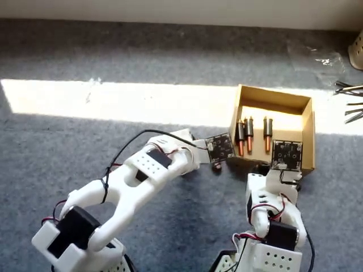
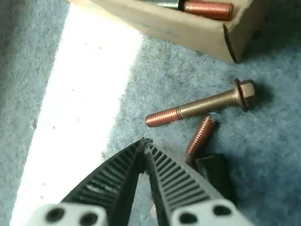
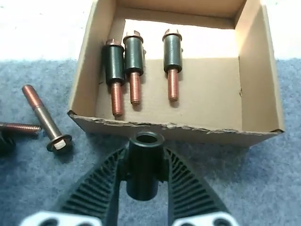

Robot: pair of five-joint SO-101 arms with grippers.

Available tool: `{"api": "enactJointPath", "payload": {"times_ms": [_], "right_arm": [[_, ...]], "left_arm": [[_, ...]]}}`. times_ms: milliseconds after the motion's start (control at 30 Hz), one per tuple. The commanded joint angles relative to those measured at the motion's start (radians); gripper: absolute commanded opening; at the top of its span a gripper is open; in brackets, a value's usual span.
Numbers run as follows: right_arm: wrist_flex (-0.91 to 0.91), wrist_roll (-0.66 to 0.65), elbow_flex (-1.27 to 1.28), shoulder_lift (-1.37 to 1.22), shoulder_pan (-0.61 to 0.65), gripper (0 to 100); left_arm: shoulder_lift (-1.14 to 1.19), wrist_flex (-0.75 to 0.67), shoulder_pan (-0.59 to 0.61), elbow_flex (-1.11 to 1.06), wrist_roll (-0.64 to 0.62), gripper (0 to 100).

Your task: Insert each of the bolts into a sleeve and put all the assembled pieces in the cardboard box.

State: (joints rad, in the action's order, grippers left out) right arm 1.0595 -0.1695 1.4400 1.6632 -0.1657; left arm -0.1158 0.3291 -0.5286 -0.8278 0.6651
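My left gripper is shut with nothing between its fingers, hanging over the grey carpet just short of a loose copper bolt. Beside that bolt lies a second bolt with a loose black sleeve next to it. My right gripper is shut on an upright black sleeve just outside the near wall of the cardboard box. Three assembled pieces lie side by side in the box. The loose bolt also lies on the carpet outside the box's corner.
A sunlit strip crosses the carpet behind the arms. Some metal tools lie at the far right edge. Both arms crowd the near side of the box, with the left arm stretched across from the lower left.
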Motion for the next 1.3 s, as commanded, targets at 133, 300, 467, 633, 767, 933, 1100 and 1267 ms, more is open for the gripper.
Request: {"api": "enactJointPath", "payload": {"times_ms": [133,300,467,633,767,933,1100,1267], "right_arm": [[-0.041,0.008,-0.002,0.010,-0.005,0.4],[-0.039,0.008,-0.002,0.010,-0.008,0.4],[-0.039,0.008,-0.001,0.010,-0.010,0.4],[-0.038,0.008,-0.001,0.010,-0.010,0.4],[-0.038,0.006,-0.001,0.010,-0.010,0.4],[-0.038,0.005,-0.001,0.010,-0.010,0.4],[-0.038,0.003,-0.001,0.010,-0.010,0.4],[-0.038,0.002,-0.001,0.010,-0.005,0.4]], "left_arm": [[-0.137,0.133,0.016,-0.018,0.180,4],[-0.137,0.140,0.027,-0.012,0.255,9],[-0.134,0.140,0.051,-0.018,0.417,8],[-0.134,0.140,0.081,-0.016,0.465,8],[-0.107,0.140,0.081,-0.012,0.462,8],[-0.002,0.137,0.065,-0.010,0.462,8],[0.071,0.199,0.076,0.059,0.463,9],[0.157,0.301,0.079,0.171,0.465,9]]}}
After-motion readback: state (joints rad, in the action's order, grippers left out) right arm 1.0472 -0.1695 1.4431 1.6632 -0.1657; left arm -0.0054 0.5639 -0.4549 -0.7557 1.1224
